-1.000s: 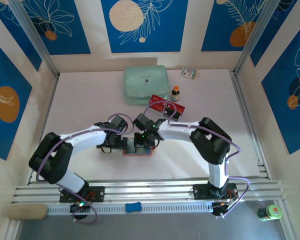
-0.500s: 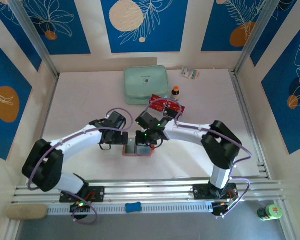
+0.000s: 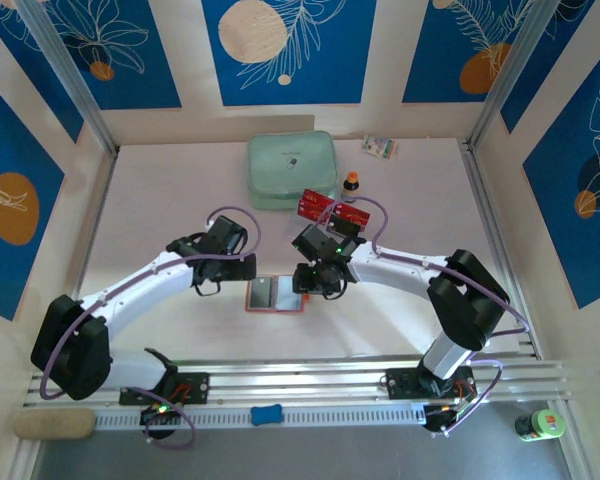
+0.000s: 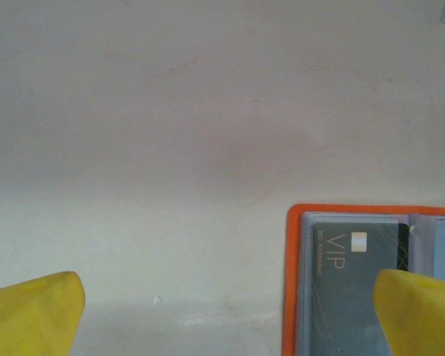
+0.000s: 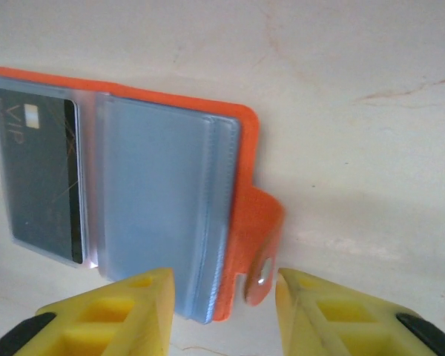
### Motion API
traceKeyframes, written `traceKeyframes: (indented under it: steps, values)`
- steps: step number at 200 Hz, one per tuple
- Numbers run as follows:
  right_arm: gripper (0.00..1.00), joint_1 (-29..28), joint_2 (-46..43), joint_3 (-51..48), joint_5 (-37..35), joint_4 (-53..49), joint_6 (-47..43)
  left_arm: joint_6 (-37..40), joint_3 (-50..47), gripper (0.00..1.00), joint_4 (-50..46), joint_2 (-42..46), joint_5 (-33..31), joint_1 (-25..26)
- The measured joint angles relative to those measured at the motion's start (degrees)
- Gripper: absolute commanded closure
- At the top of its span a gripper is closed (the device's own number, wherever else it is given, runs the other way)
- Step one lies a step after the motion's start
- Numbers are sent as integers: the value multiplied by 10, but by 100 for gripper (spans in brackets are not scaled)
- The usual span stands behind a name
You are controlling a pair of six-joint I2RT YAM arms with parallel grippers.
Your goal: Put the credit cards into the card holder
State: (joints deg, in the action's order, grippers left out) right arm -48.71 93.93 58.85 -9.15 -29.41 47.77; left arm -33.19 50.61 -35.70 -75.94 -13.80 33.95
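In open card holder (image 5: 157, 194): black card (image 5: 38, 178) marked "VIP"; left jaws spread wide, right jaws parted, gripping nothing.

Both arms angled inward — left claw (image 4: 222, 311) wide open, right claw (image 5: 224, 297) jaws parted, pointing down.

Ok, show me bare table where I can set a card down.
Bare: the table left of the mint-green pouch; right of the bottle; the strip between card holder and near rail. Crowded: centre, round the red cards.
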Motion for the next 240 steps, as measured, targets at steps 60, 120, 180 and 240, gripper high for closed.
traceKeyframes:
  steps: [60, 120, 180, 240]
  values:
    - [91, 5, 33, 2, -15, -2, -21, -8, 0, 0, -4, 6, 0, 0]
    - [100, 26, 4, -23, -25, -6, -40, -8, 0, 1, 2, 6, 26, -1]
    - [74, 78, -83, -71, -22, -17, -71, -10, -16, 0, 24, 3, 56, -1]
    - [100, 66, -129, -89, 37, 35, -33, -19, -46, 0, 48, -23, 80, -1]
